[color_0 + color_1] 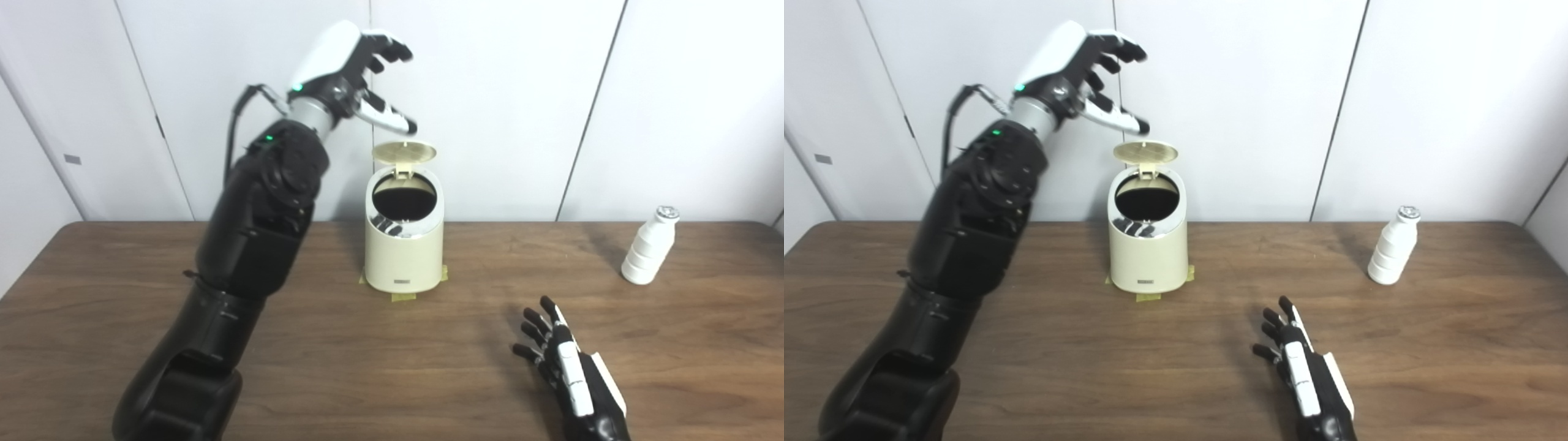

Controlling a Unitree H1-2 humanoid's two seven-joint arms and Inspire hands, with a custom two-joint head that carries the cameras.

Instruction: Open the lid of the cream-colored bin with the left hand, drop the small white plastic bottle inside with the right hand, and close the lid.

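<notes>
The cream-colored bin [404, 251] stands at the table's middle back, its round lid [404, 151] tipped up and its dark mouth showing. My left hand [355, 70] hovers open above and left of the lid, thumb close to the lid's top edge, touching nothing that I can see. The small white plastic bottle [648, 247] stands upright at the far right. My right hand [560, 358] lies open, low over the table near the front edge, empty, well short of the bottle.
The brown wooden table [392, 367] runs across the whole view. Yellow tape [403, 297] marks the bin's base. White wall panels [502, 92] rise right behind the table's back edge.
</notes>
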